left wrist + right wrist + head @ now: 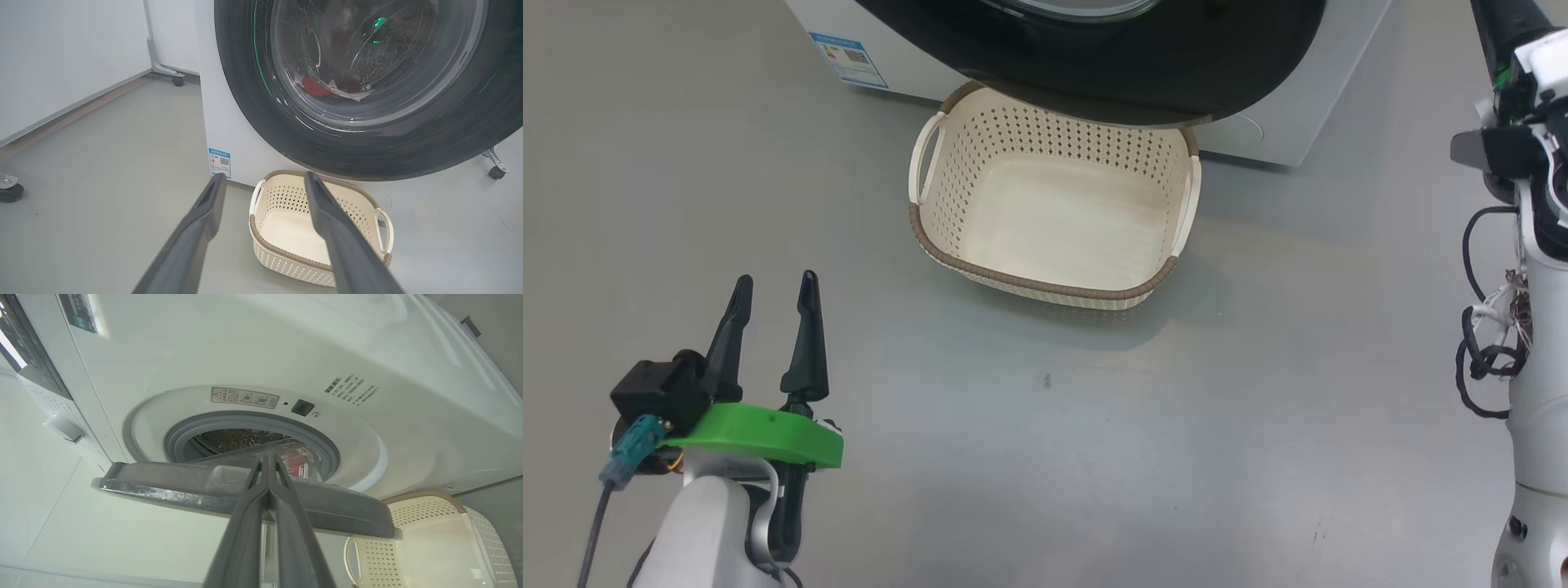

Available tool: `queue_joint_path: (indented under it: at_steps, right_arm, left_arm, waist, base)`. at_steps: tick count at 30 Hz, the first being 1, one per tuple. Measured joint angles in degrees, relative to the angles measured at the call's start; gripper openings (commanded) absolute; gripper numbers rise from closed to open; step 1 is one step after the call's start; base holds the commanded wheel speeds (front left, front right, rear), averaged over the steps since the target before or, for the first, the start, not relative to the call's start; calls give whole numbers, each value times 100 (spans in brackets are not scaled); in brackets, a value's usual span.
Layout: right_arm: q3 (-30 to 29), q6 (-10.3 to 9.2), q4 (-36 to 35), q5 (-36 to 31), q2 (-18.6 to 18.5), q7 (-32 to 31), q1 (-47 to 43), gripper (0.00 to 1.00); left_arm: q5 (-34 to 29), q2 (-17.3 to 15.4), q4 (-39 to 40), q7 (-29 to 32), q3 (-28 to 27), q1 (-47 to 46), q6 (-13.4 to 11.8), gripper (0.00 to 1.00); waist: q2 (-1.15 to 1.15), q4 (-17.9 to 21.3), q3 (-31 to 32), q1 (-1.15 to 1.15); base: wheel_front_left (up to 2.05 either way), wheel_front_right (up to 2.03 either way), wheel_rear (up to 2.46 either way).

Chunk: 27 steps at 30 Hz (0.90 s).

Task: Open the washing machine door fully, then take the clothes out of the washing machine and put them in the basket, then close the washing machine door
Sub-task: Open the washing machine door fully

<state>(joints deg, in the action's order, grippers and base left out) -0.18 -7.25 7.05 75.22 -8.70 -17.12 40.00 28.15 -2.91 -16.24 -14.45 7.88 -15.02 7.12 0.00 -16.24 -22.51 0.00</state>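
Note:
The white washing machine [245, 355] stands with its door [184, 486] swung partly open, seen edge-on in the right wrist view. My right gripper [267, 457] is shut, its tips at the door's inner side in front of the grey seal. Red clothes [295, 463] lie in the drum and show through the door glass [314, 86]. The door's black rim [1135, 73] hangs over the far side of the cream basket [1029, 286], which sits empty on the floor. My left gripper [772, 298] stands open low at the left, well short of the basket [282, 251].
A blue sticker [849, 59] marks the machine's lower front. My right arm's pale forearm with loose cables [1535, 367] rises along the right edge. Caster wheels [177, 80] [496, 171] stand beside the machine, and a white panel [61, 61] borders the grey floor at the left.

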Motion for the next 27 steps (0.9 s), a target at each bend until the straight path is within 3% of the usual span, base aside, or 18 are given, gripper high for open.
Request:
queue_joint_path:
  at_steps: [17, 27]
  right_arm:
    - [-220, -5, 1148, 91, 34, -335, 1347, 0]
    - [-197, -7, 1661, 236, 169, -552, 1702, 0]
  left_arm:
    - [162, 5, -16, 0, 99, -211, 0, 100]
    - [201, 7, -66, 0, 93, -233, 0, 100]
  waist:
    - [0, -269, -356, 0]
    - [0, -358, -420, 0]
  base:
    - [0, 0, 0]
    - [0, 0, 0]
